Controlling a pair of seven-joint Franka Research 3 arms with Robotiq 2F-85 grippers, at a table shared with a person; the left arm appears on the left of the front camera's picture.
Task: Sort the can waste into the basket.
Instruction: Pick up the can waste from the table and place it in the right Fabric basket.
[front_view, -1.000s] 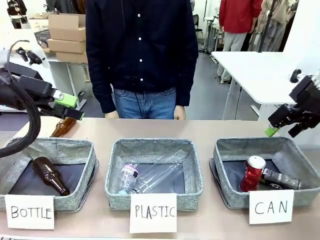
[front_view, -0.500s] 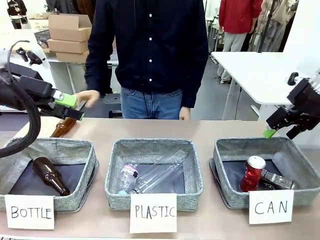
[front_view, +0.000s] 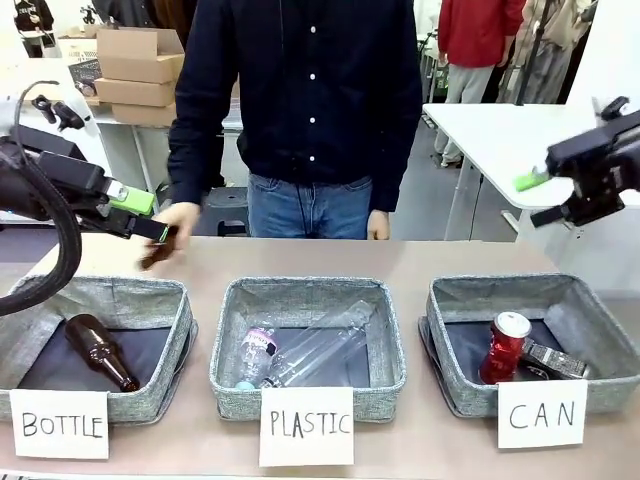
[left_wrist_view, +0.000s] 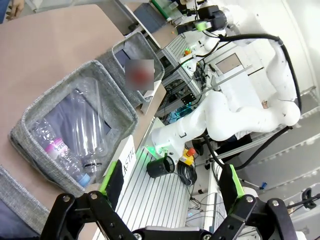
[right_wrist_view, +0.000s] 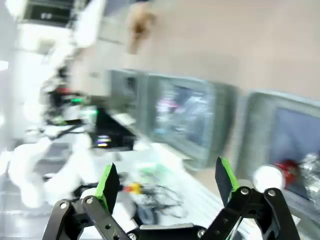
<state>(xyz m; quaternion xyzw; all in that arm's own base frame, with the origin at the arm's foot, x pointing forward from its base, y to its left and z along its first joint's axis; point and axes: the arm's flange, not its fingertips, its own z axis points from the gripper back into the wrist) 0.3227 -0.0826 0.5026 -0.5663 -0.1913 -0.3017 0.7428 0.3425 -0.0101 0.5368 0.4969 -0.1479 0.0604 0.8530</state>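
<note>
The red can (front_view: 506, 346) with a silver top stands upright in the grey basket (front_view: 530, 288) carded "CAN" at the right. A silvery-grey can (front_view: 556, 359) lies beside it on the dark lining. My right gripper (front_view: 540, 198) hangs open and empty well above the basket's far right corner. The blurred right wrist view shows its spread fingers, with the red can (right_wrist_view: 286, 170) in the basket (right_wrist_view: 280, 107) off to the right. At the far left, my left gripper (front_view: 145, 215) is open and empty, as the left gripper (left_wrist_view: 172, 180) also is in its wrist view.
The "BOTTLE" bin (front_view: 110, 290) holds a brown bottle (front_view: 100, 351). The "PLASTIC" bin (front_view: 305, 290) holds clear bottles (front_view: 300, 352). A person's hand (front_view: 180, 217) grips another brown bottle (front_view: 157, 251) on the table close to my left gripper. A white table (front_view: 500, 135) stands back right.
My right gripper has risen from the CAN basket's far rim. The person's hand reached over and took hold of the brown bottle behind the BOTTLE bin. My left arm stayed still.
</note>
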